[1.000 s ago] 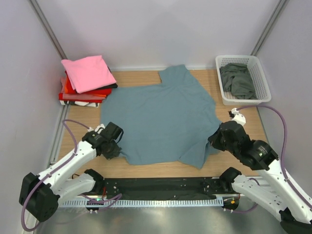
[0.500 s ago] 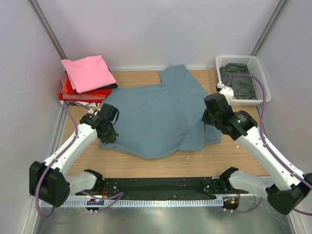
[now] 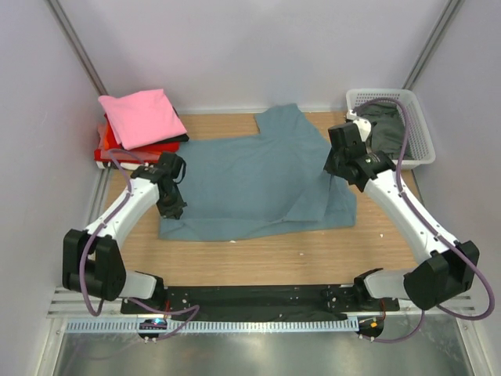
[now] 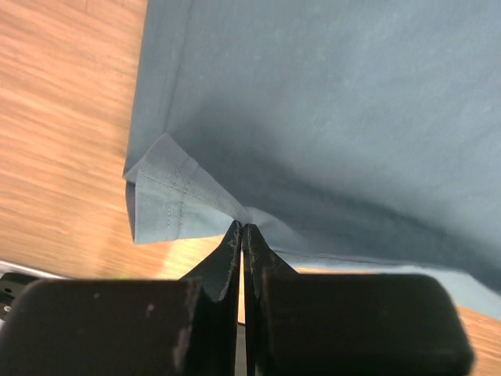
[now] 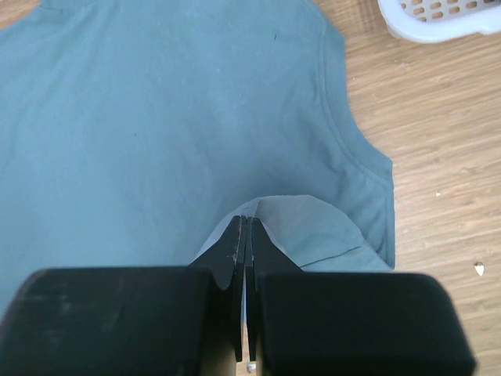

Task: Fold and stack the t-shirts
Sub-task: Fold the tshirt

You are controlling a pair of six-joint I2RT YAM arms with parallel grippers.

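On the wooden bench [image 3: 313, 251] lies a slate-blue t-shirt [image 3: 258, 184]. At nine o'clock the left claw [image 4: 243, 233] pinches its edge; at three o'clock the right claw [image 5: 245, 225] does likewise.

Left arm [image 3: 125, 213] and right arm [image 3: 401, 202] have swung forward; the blue t-shirt [image 3: 258, 178] is now being folded over.
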